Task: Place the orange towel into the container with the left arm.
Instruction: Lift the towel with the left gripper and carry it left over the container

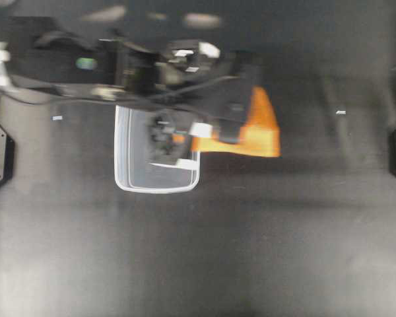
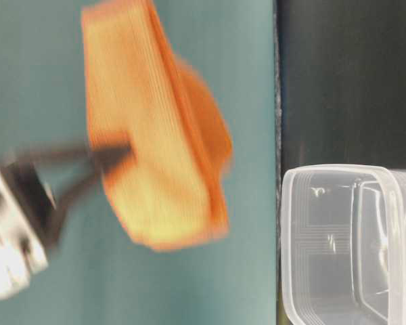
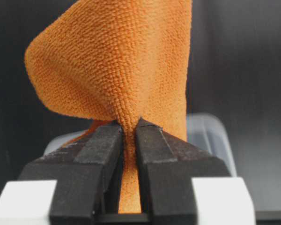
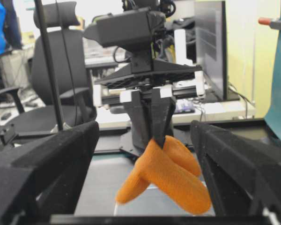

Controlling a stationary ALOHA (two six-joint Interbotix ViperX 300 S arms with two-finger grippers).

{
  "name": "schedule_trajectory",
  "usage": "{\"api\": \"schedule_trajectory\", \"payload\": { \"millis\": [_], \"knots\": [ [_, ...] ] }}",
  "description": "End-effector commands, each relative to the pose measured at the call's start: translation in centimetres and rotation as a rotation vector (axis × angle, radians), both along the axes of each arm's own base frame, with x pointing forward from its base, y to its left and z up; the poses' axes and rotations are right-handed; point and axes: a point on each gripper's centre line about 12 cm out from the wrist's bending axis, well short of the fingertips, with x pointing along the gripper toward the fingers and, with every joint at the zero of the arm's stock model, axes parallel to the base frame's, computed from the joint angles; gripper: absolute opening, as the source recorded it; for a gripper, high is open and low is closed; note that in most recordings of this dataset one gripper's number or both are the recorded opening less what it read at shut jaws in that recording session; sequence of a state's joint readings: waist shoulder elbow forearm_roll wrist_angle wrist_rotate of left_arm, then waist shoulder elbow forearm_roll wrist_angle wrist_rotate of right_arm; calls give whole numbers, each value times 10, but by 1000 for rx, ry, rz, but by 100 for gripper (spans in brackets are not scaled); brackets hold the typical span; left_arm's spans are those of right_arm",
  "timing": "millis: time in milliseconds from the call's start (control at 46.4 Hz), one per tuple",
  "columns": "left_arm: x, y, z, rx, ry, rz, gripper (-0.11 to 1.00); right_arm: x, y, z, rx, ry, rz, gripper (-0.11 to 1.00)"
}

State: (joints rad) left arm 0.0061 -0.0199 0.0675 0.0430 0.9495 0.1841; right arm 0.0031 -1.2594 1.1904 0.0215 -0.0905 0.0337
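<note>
Towel aloft, pinched in the left gripper.
Overhead: the orange towel (image 1: 254,129) juts past the left gripper (image 1: 214,135), beside the container (image 1: 155,181). Left wrist: jaws clenched on cloth. Right wrist: towel dangles below those jaws; right gripper (image 4: 145,178) stands wide, empty.

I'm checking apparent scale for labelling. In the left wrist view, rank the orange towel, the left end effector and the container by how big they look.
1. orange towel
2. left end effector, comparable in spread, and closest to the camera, so unsure
3. container, mostly hidden
</note>
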Motion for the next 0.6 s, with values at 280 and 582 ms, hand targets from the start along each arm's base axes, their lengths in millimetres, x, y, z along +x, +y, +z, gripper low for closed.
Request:
{"api": "schedule_trajectory", "payload": {
  "millis": [280, 582],
  "knots": [
    [-57, 8, -28, 1, -32, 20, 5, 1, 0, 2, 2, -6, 1, 76],
    [-59, 14, -50, 1, 29, 34, 5, 2, 0, 0, 2, -2, 1, 76]
  ]
}}
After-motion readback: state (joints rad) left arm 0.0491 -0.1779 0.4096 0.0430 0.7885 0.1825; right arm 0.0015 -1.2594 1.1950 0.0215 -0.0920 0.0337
